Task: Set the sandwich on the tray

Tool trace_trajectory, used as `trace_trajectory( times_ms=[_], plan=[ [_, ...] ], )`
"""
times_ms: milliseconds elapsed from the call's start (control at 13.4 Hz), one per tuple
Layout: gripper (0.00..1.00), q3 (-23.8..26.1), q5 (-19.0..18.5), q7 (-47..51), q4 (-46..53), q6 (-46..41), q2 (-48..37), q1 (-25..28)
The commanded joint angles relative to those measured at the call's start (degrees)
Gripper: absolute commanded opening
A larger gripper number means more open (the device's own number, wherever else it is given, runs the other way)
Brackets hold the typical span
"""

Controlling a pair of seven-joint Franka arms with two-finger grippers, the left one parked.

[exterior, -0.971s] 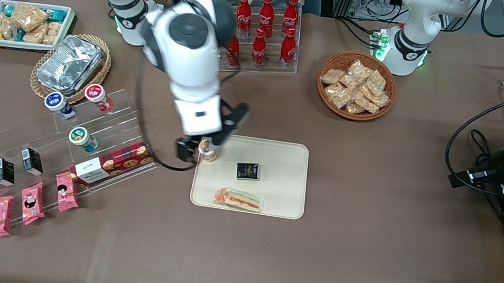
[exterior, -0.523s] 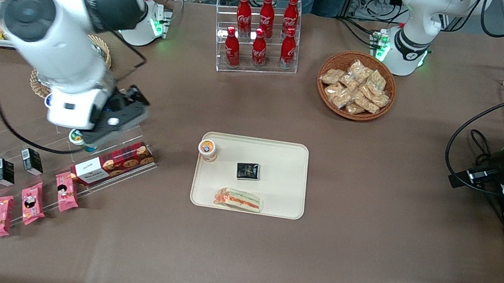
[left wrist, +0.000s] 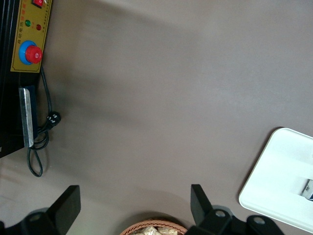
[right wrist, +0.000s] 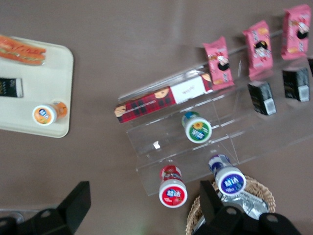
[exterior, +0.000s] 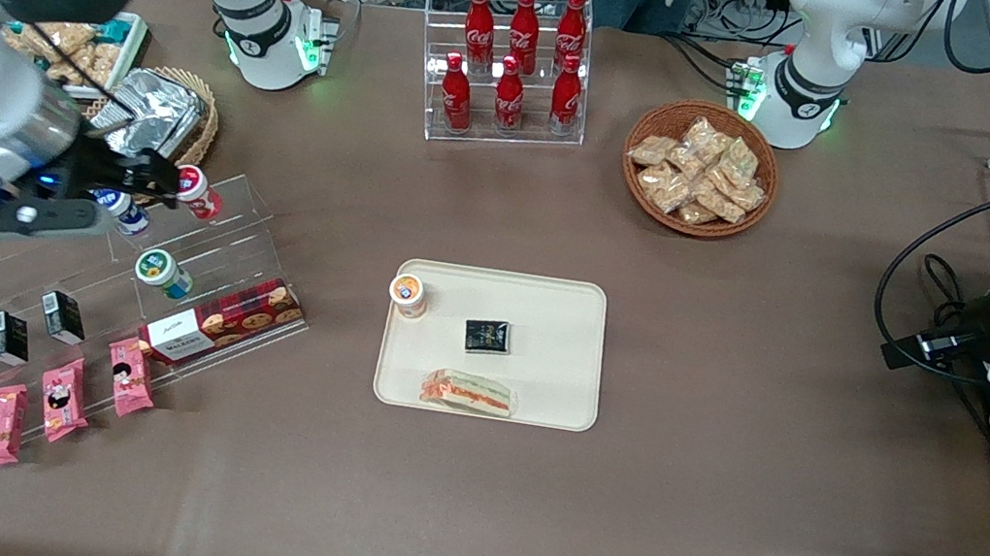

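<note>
The sandwich, a wrapped wedge with orange-red and green filling, lies flat on the cream tray, along the tray's edge nearest the front camera. It also shows in the right wrist view on the tray. The tray's corner shows in the left wrist view. My right gripper is open and empty. It hangs well away from the tray, toward the working arm's end of the table, above the acrylic shelf. A red-lidded bottle sits below the gap between my fingers.
An orange-lidded cup and a black packet share the tray. The acrylic shelf holds small bottles, a cookie box, black cartons and pink packets. A foil container, a cola rack and a snack basket stand farther from the camera.
My right arm has swung away from the tray, from beside the orange-lidded cup to above the acrylic shelf. The sandwich, cup and black packet have not moved.
</note>
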Motion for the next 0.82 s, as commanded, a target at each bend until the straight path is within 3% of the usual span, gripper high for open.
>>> trace_trajectory(
  times_ms=[0, 747],
  plan=[
    [0.99, 0.7, 0.7, 6.0, -5.7, 0.8, -5.8, -2.0],
    [0.99, 0.9, 0.7, 8.2, -8.2, 2.6, -10.6, -8.8]
  ],
)
